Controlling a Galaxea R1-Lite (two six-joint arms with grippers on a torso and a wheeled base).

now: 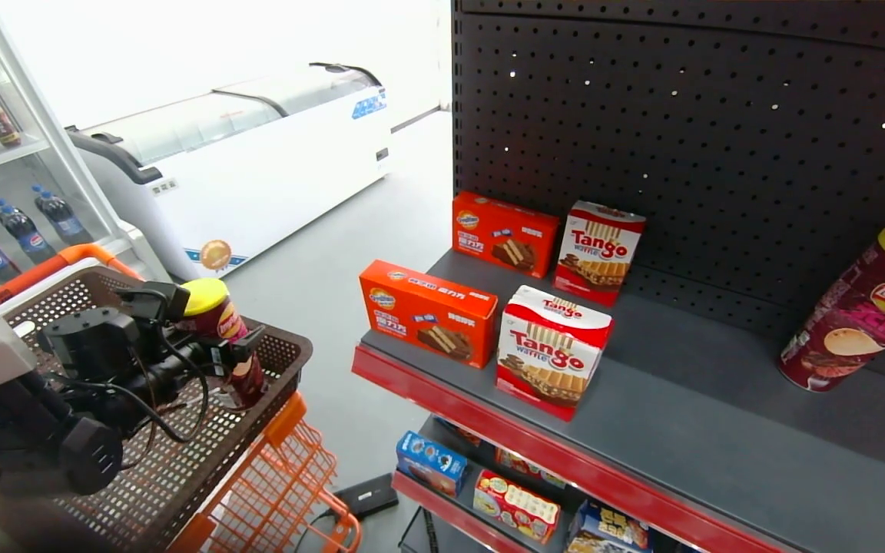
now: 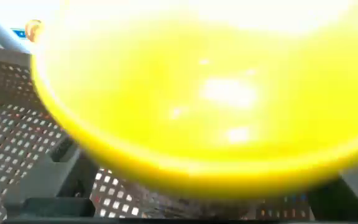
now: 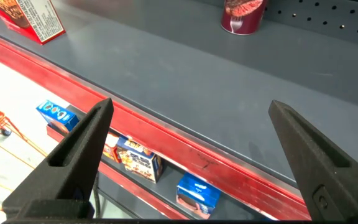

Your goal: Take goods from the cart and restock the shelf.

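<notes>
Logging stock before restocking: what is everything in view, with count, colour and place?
Shelf: one, grey, red edge, right.
Orange boxes: two, orange, shelf's left.
Wafer boxes: two, red-white, beside them.
Shelf can: one, maroon, yellow lid, shelf's right.
Cart: one, brown and orange, left.
Cart can: one, maroon, yellow lid, in the cart.
Lower packs: several, mixed, below the shelf.
Freezer: one, white, behind.
Bottles: several, dark, far left.
Left gripper: black, open around the cart can.
Right gripper: black, open, over the shelf's front.
</notes>
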